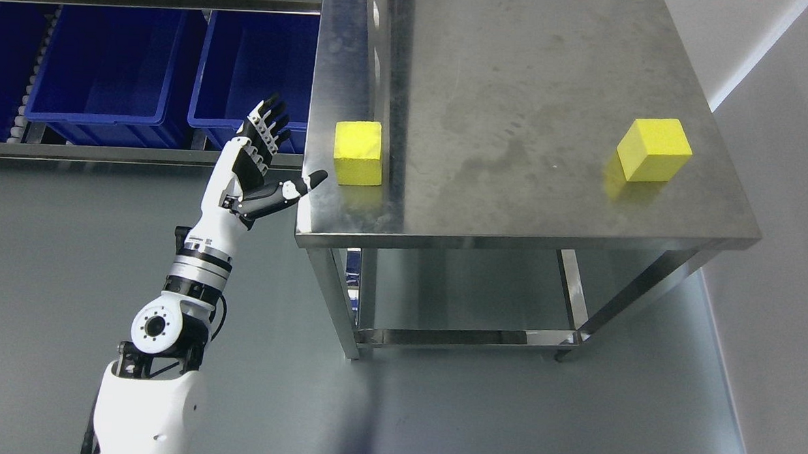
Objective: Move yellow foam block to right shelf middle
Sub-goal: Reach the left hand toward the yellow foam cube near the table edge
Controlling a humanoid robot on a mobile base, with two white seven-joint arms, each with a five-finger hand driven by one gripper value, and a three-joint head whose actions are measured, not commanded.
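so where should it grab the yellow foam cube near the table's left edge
Probably across the two upright side faces of the left yellow foam cube, coming from the left, where the open left robot hand already waits. It sits flat by the steel table's edge, sides exposed.

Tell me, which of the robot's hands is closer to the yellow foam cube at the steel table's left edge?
Left. The left hand is open just left of that yellow foam cube, thumb reaching toward it without touching. The right hand is out of view.

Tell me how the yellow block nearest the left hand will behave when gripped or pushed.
The yellow block looks like matte foam, so it is probably light and slightly squashy. Its flat faces should stop it rolling, though it may slide easily on the polished steel table. It sits near the table edge beside the open left hand, so a shove could drop it.
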